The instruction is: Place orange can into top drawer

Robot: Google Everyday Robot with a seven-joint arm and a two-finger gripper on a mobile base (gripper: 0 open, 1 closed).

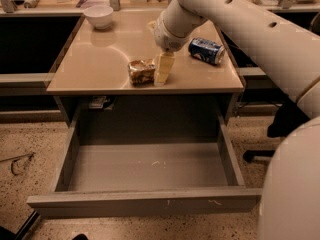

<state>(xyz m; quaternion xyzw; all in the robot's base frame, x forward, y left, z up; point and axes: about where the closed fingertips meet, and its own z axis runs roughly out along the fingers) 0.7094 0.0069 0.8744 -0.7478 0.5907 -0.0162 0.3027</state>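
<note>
The orange can [141, 71] lies on its side near the front edge of the tan table [100, 59]. My gripper [162, 69] reaches down from the white arm and hangs above the table right beside the can's right end, touching or nearly touching it. The top drawer [150, 166] is pulled fully out below the table. Its inside is bare grey, and its scratched front [145, 204] is nearest the camera.
A blue can [206, 50] lies on its side at the table's right. A white bowl [98, 16] stands at the back left. My arm's large white links fill the right side. A dark chair base [280, 129] stands on the floor at the right, and a cable [20, 161] lies at the left.
</note>
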